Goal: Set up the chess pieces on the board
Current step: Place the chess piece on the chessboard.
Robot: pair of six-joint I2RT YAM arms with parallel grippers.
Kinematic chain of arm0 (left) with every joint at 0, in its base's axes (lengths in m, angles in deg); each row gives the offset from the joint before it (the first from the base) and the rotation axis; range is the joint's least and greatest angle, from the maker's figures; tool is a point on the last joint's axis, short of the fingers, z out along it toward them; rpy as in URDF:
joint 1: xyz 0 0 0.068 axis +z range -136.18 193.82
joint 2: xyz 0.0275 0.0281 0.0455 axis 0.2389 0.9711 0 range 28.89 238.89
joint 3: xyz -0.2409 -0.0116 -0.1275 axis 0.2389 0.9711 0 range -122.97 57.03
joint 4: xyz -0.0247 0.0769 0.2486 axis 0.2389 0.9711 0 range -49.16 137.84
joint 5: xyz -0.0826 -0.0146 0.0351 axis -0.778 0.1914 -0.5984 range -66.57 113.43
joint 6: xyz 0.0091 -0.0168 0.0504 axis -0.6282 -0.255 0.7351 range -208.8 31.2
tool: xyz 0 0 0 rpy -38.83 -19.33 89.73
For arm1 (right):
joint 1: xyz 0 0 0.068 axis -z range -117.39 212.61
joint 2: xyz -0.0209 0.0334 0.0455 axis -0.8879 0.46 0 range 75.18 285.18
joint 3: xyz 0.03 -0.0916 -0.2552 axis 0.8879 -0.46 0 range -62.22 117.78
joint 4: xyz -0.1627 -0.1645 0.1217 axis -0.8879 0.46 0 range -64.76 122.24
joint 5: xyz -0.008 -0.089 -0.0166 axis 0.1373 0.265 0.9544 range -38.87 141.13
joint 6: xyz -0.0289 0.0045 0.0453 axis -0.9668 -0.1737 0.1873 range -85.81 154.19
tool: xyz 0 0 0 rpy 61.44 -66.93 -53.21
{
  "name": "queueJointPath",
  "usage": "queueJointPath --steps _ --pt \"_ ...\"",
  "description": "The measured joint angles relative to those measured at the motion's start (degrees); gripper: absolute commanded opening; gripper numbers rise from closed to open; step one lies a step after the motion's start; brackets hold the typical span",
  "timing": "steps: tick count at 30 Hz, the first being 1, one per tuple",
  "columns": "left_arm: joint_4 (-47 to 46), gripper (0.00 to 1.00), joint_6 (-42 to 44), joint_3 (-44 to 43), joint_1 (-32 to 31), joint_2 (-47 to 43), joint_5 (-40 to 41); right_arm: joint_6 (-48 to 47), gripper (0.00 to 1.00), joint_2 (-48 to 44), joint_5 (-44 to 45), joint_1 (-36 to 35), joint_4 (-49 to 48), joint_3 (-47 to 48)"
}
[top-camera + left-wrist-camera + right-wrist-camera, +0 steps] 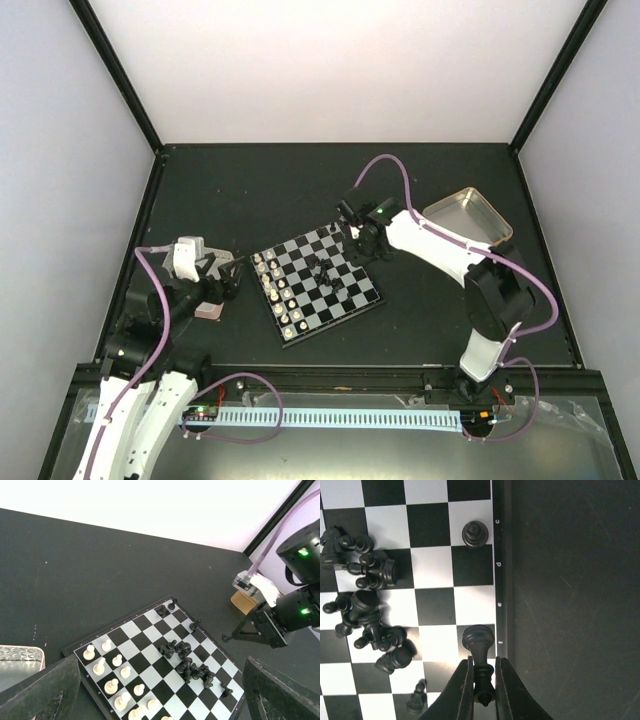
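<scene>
Right gripper [483, 667] is clamped on a black chess piece [478, 638] near its top, over the board [434, 567]. Piece likely light, rigid, slippery: grip the narrow neck squarely.

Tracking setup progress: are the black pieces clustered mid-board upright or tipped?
Tipped, mostly: the right wrist view shows the black pieces lying on their sides, heaped across the board.

Black chess pieces [372, 572] lie heaped on the board [435, 566] (cream ones [111, 685] stand ranked).
</scene>
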State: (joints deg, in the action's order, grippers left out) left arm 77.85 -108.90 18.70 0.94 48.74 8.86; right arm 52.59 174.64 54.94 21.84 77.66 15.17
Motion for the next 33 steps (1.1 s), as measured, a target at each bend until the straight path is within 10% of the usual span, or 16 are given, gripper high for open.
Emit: queueJointPath --steps 33 --pt "-0.1 0.91 0.0 0.2 0.0 -0.5 0.5 -1.6 0.25 15.7 3.1 0.0 1.6 12.0"
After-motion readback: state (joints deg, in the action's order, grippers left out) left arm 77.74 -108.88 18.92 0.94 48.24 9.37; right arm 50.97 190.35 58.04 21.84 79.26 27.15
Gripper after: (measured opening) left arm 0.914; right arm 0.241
